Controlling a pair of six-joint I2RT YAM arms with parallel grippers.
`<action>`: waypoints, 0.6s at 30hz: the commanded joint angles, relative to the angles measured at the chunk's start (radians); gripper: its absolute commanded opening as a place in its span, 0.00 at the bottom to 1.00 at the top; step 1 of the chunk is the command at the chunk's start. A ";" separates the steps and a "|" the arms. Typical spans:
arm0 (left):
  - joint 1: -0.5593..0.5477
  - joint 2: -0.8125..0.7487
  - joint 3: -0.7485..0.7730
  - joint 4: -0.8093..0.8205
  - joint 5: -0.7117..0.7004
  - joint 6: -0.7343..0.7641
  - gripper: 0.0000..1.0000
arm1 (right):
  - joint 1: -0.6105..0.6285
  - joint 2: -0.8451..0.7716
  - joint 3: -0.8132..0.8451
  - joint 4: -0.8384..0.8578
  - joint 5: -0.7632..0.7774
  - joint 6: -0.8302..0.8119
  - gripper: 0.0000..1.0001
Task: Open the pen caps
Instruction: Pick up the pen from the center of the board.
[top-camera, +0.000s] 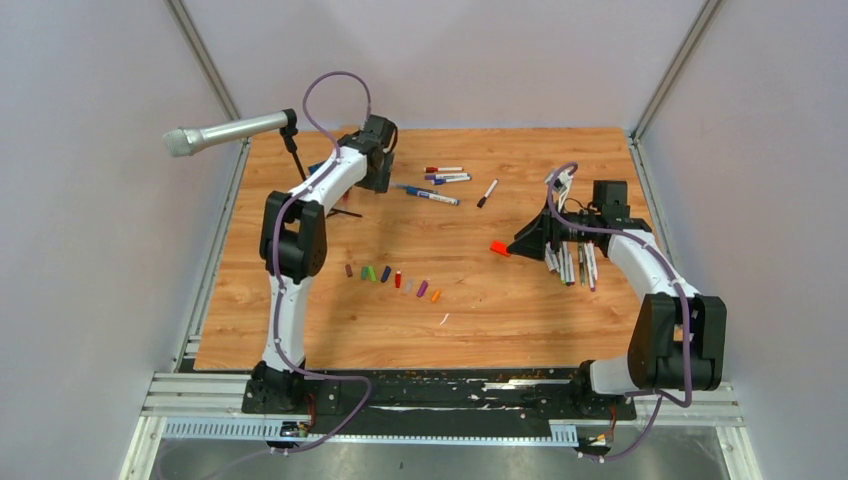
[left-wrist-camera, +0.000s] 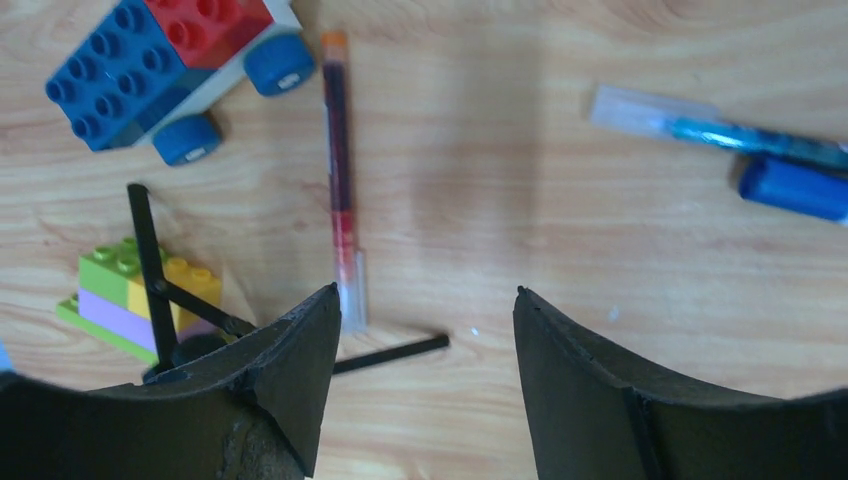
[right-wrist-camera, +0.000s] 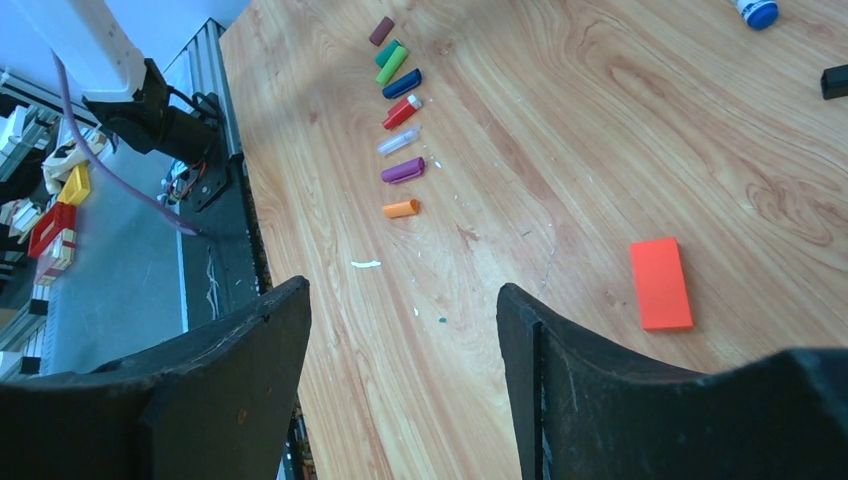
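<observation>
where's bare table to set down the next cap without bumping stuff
Widest bare wood: the middle, between the row of caps and the far pens, left of the orange block. Also the near-right stretch past the caps. Crowded: far-left around the tripod and toy bricks, and the right-side pens.

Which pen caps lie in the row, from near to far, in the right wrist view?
Orange plastic cap, purple plastic cap, clear plastic cap, red plastic cap, blue plastic cap, lime-green plastic cap, dark green plastic cap, brown plastic cap.
</observation>
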 joint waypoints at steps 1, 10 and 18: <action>0.042 0.084 0.144 -0.085 0.011 0.051 0.70 | -0.003 -0.004 0.038 -0.009 -0.062 -0.042 0.68; 0.102 0.190 0.250 -0.117 0.031 0.061 0.65 | -0.015 -0.008 0.038 -0.014 -0.079 -0.044 0.68; 0.128 0.217 0.247 -0.108 0.096 0.080 0.54 | -0.024 -0.009 0.036 -0.013 -0.106 -0.046 0.68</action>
